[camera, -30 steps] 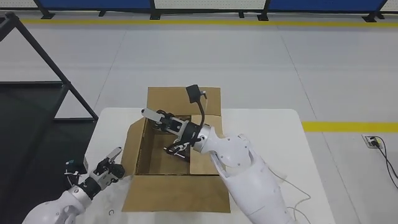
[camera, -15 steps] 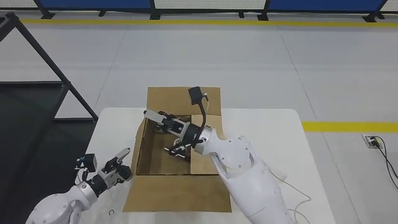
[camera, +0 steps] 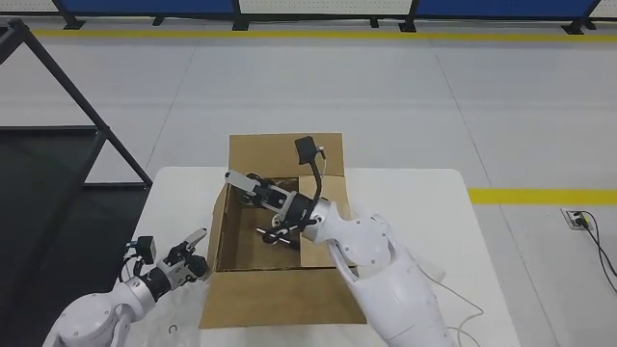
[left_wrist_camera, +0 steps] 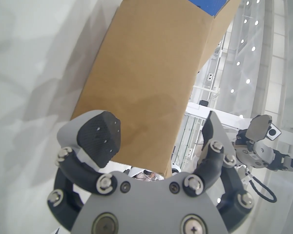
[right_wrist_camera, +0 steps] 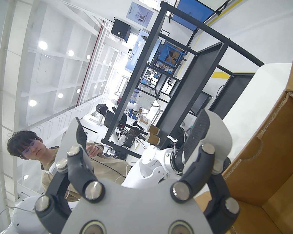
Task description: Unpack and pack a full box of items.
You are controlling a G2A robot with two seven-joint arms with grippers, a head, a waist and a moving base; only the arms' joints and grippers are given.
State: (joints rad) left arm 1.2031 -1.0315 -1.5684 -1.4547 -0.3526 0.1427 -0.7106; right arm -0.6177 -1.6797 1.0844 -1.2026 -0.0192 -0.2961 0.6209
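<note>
light: bright, even | source: ceiling lamps (right_wrist_camera: 42, 45) | shadows: soft, on table (left_wrist_camera: 19, 37) | wrist-view edges: bowed

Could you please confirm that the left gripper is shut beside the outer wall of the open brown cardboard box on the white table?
Not quite: the left gripper is open, not shut; the left wrist view shows its fingers spread apart. The rest holds: it is beside the outer wall of the open brown cardboard box on the white table.
</note>
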